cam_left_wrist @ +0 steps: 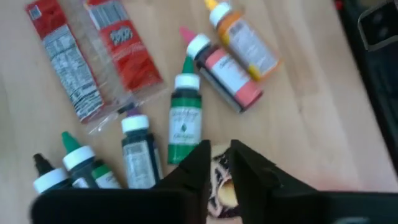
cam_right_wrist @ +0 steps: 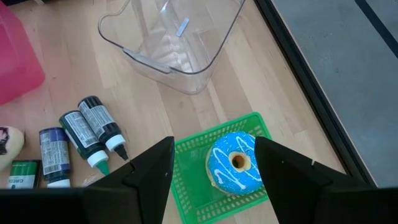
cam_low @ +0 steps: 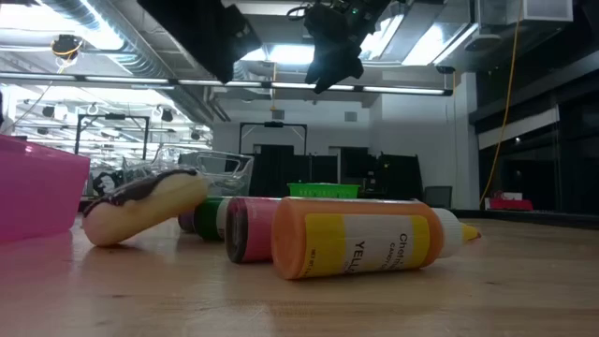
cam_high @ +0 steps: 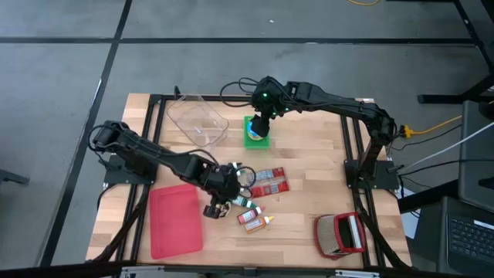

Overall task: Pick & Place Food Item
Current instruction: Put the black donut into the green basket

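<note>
A chocolate-iced eclair (cam_low: 140, 206) lies on the wooden table beside the pink tray (cam_high: 176, 220); nothing touches it in the low view. My left gripper (cam_high: 216, 207) hangs above it, fingers a narrow gap apart. In the left wrist view the eclair (cam_left_wrist: 221, 186) shows through that gap, below my left gripper (cam_left_wrist: 221, 152). My right gripper (cam_high: 260, 123) stands open over the green basket (cam_right_wrist: 193, 186), which holds a blue-iced donut (cam_right_wrist: 235, 163). Its fingers are spread to either side of the donut, well above it.
Several food-colouring bottles (cam_high: 251, 208) and two red packets (cam_high: 270, 182) lie right of the eclair. A clear plastic container (cam_high: 197, 120) stands at the far left. A red-and-white object (cam_high: 340, 234) sits at the near right. An orange bottle (cam_low: 360, 239) lies close to the low camera.
</note>
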